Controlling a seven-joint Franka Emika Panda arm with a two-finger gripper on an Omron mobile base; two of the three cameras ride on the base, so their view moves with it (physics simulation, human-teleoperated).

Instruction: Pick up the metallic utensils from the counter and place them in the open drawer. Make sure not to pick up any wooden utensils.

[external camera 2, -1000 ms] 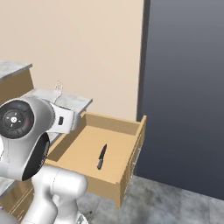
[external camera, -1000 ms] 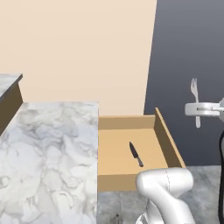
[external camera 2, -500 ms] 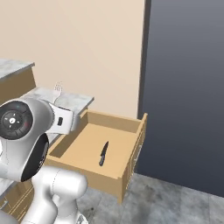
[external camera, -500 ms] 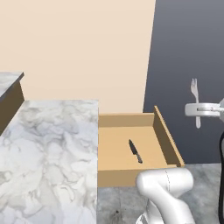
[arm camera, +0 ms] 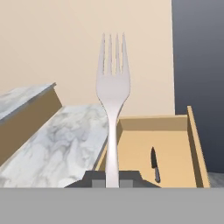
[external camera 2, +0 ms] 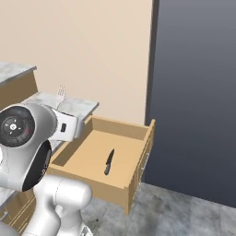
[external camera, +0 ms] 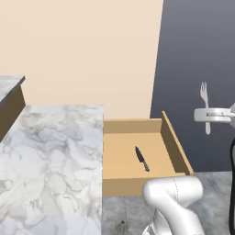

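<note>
Your gripper (arm camera: 112, 180) is clamped on the fork (arm camera: 113, 87), pinching the middle of its handle between the 2 dark finger tips. The fork is pale silver, thin, with 4 tines that point straight up in the hand view, a rounded shoulder below them and a slim handle that widens toward the grip. In the left base view you see the fork (external camera: 205, 101) held upright in the air, well to the right of the drawer (external camera: 174, 144) and above it, set against the dark grey wall panel (external camera: 197, 55).

The drawer is pulled open: a shallow light-tan wooden box with a flat front panel, its left side meeting the right edge of the counter (external camera: 50, 156). The knife (external camera: 142, 159) lies flat on the drawer floor, roughly mid-floor and a little toward the front panel. It is all dark, handle and pointed blade alike, short and narrow. In the right base view the knife (external camera 2: 109, 162) lies crosswise, about parallel to the drawer's front panel.

The counter is white-grey veined marble over a tan wooden base. A second, higher marble surface (external camera: 9, 87) sits at its far left corner, on a brown side panel.
</note>
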